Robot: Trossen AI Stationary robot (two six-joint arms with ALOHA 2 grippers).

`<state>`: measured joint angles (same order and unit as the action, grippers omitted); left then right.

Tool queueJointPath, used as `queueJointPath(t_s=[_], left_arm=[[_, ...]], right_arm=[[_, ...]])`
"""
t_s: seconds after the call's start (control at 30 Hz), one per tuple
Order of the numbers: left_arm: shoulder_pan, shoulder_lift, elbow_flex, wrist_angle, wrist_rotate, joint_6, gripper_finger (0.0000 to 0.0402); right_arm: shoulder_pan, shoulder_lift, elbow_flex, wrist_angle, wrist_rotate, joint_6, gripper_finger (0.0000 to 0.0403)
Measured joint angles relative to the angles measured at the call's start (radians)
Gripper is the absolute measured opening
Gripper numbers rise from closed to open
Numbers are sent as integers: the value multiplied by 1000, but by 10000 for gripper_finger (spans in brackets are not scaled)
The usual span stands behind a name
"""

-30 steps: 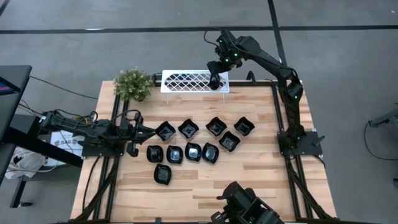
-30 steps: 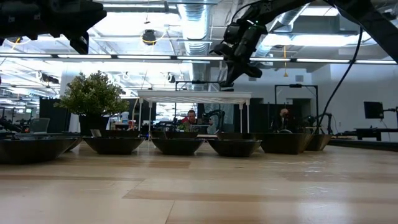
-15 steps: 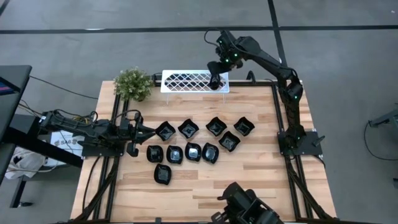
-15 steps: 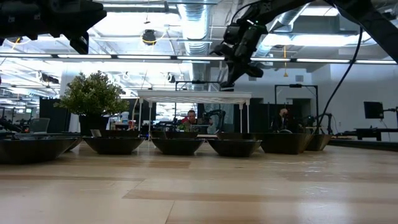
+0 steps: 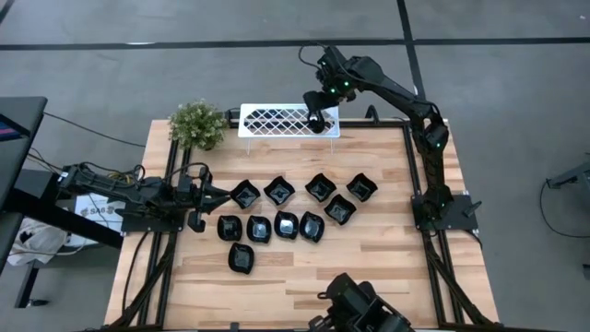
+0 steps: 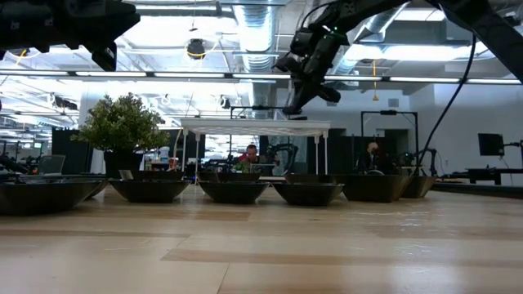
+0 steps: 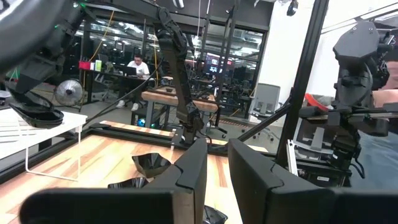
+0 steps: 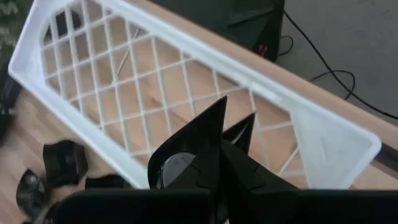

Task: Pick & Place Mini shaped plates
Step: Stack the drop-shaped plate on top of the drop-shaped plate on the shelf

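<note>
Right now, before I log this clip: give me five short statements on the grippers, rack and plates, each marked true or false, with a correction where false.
1. The right gripper is shut on a black plate above the white rack. True.
2. That plate already lies flat on the rack. False: it is held over the rack's right end.
3. The plant stands at the rack's right end. False: it stands left of it.
4. The left gripper is at the left end of the plates on the table. True.
5. Only three plates are on the table. False: ten are.
</note>
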<state>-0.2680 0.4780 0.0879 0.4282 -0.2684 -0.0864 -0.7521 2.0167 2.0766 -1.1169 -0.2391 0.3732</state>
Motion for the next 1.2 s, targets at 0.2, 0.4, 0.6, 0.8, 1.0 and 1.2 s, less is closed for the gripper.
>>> queueJointPath(t_s=[0.2, 0.4, 0.6, 0.8, 1.0, 1.2], left_arm=[[0, 0, 0, 0, 0, 0, 67], [0, 0, 0, 0, 0, 0, 67], [0, 0, 0, 0, 0, 0, 67], [0, 0, 0, 0, 0, 0, 67], [0, 0, 0, 0, 0, 0, 67], [0, 0, 0, 0, 0, 0, 67]], right_arm=[[-3, 0, -27, -26, 3, -12, 0], [-3, 1, -36, -12, 3, -8, 0], [-3, 1, -36, -12, 3, -8, 0], [-3, 1, -36, -4, 4, -6, 0], [-9, 1, -36, -4, 4, -6, 31], [-15, 1, -36, -4, 2, -6, 70]])
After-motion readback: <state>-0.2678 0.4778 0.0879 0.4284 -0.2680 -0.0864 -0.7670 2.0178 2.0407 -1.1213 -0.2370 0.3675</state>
